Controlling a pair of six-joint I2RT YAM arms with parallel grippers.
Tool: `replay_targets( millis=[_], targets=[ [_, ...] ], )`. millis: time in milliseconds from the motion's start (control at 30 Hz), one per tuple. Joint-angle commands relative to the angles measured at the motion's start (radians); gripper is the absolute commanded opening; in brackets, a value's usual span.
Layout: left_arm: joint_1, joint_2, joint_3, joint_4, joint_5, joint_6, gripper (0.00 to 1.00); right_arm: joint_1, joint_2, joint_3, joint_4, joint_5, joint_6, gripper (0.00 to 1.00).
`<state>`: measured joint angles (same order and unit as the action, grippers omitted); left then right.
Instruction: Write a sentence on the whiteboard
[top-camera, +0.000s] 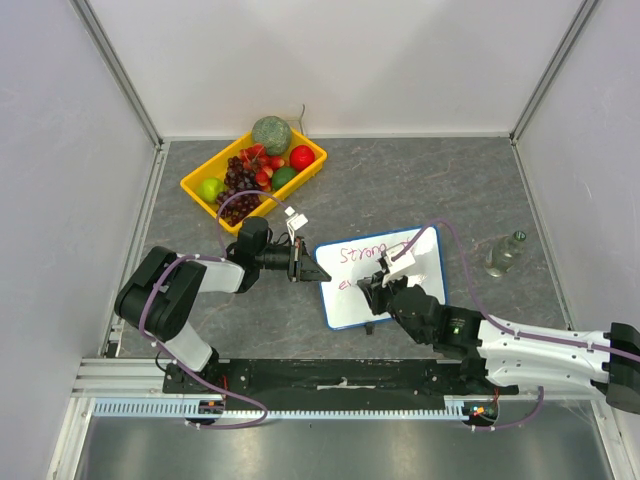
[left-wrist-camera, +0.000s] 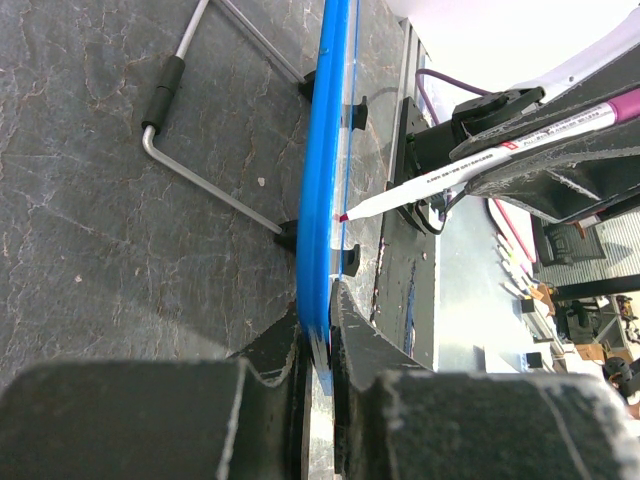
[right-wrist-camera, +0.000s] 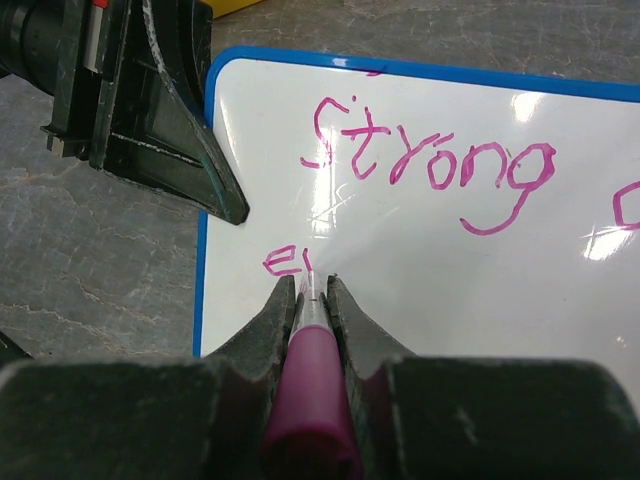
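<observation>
The whiteboard lies on the table in the middle, blue-rimmed, white face up. The sentence is pink writing: "Strong" on the upper line, part of another letter at the right edge, and "E" plus a stroke on the lower line. My left gripper is shut on the board's left rim. My right gripper is shut on a pink marker, whose tip touches the board right after the "E".
A yellow tray of fruit stands at the back left. A clear bottle stands right of the board. The board's wire stand shows under it in the left wrist view. Grey walls enclose the table.
</observation>
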<state>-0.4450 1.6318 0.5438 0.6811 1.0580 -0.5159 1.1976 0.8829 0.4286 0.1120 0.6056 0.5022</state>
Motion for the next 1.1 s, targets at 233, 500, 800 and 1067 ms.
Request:
replay_targets(
  millis=[233, 500, 800, 1067],
  targets=[
    [0.002, 0.013, -0.011, -0.028, -0.030, 0.074, 0.02, -0.004, -0.021, -0.036, -0.080, 0.033, 0.015, 0.00],
    [0.000, 0.014, -0.010, -0.026, -0.032, 0.073, 0.02, -0.004, -0.012, 0.007, -0.074, 0.088, -0.016, 0.00],
    [0.000, 0.014, -0.010, -0.026, -0.032, 0.073, 0.02, -0.003, 0.013, 0.047, -0.074, 0.128, -0.036, 0.00],
    [0.002, 0.014, -0.010, -0.026, -0.030, 0.071, 0.02, -0.006, 0.022, 0.056, -0.058, 0.141, -0.037, 0.00]
  ],
)
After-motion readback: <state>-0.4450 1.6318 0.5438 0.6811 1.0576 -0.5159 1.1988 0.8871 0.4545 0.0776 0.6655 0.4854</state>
